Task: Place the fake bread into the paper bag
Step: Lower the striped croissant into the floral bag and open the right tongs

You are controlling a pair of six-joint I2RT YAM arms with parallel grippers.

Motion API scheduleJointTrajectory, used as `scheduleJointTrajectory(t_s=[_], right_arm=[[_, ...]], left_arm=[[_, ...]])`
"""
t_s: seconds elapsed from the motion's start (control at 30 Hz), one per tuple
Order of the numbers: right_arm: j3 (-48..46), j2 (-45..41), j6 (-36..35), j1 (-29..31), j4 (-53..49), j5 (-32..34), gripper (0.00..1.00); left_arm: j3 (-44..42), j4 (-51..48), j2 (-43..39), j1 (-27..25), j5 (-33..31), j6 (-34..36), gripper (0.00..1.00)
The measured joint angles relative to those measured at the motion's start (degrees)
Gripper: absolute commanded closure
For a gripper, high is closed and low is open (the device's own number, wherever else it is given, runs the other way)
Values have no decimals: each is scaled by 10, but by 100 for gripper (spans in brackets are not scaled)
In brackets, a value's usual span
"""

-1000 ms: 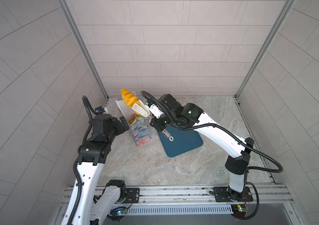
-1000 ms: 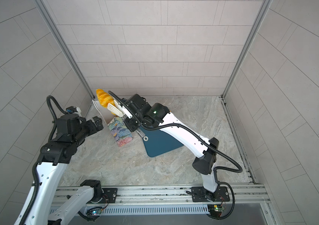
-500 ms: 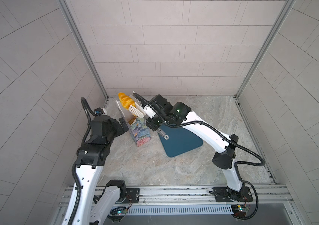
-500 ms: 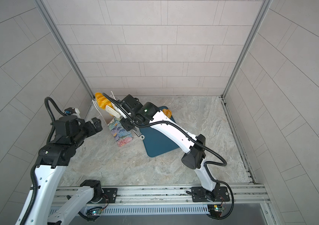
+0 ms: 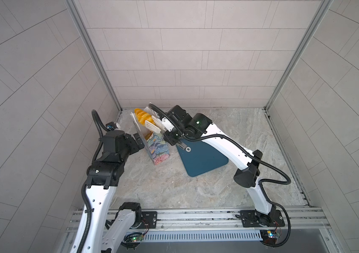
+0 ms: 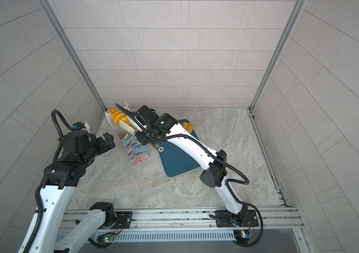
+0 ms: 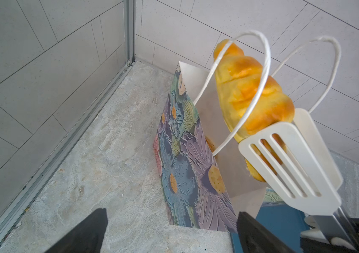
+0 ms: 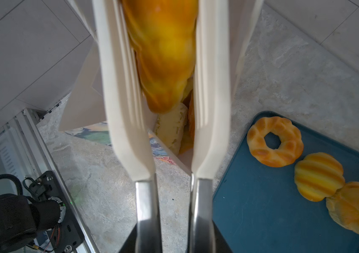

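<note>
1. A striped roll is sitting tilted between the two blades of the white tongs, at the open mouth of the paper bag. Its upper end is poking up between the cord handles.
2. The bag is standing upright on the tabletop near the back left corner. More bread is lying inside it.
3. The right claw is pinching the tongs' metal handles. The blades are pressing the roll.
4. The left claw is hanging spread wide just beside the bag, gripping nothing.
5. A ring, a round bun and a lumpy bun are lying in a row on the teal tray, right of the bag.
</note>
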Motion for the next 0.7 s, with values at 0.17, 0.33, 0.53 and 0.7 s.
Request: scheduleJointTrajectory(t_s=[0.17,0.33,0.53,0.7], right_arm=[[4,0,0,0,-2,1,52],[4,0,0,0,-4,3,50],[4,-2,0,0,-7,8,48],[4,-5,-1,1,-10,14,47]], left_arm=[[-1,0,0,1,1,0,0],[-4,0,0,1,6,0,0],[-4,0,-1,1,11,0,0],[-4,0,-1,1,14,1,0]])
